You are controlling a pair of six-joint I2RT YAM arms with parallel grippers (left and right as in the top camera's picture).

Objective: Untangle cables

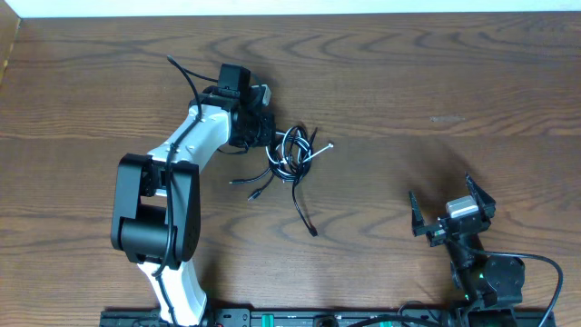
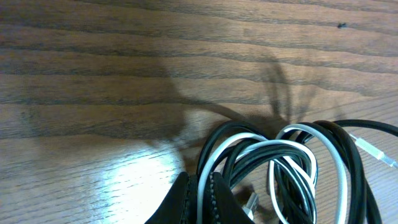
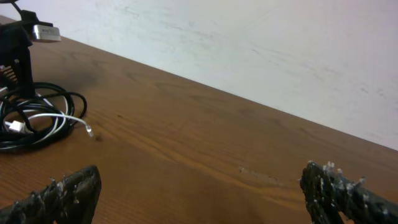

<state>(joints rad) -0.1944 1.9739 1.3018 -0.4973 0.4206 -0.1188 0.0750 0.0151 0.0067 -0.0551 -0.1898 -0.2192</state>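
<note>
**Fig.** The left gripper (image 1: 270,133) meets the edge of the cables (image 1: 292,154), which lie coiled, black and white, on the table (image 1: 408,82) near its middle. Its jaws stand narrow, pinching a white strand (image 2: 202,196) (plainest in the left wrist view), probably to anchor the coil. The right gripper (image 1: 445,204) hangs well apart, jaws wide, apparently free to draw out a loose end (image 1: 311,231).

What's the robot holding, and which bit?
The left gripper pinches the cables at a loop on the bundle's edge; the right gripper holds nothing.
</note>
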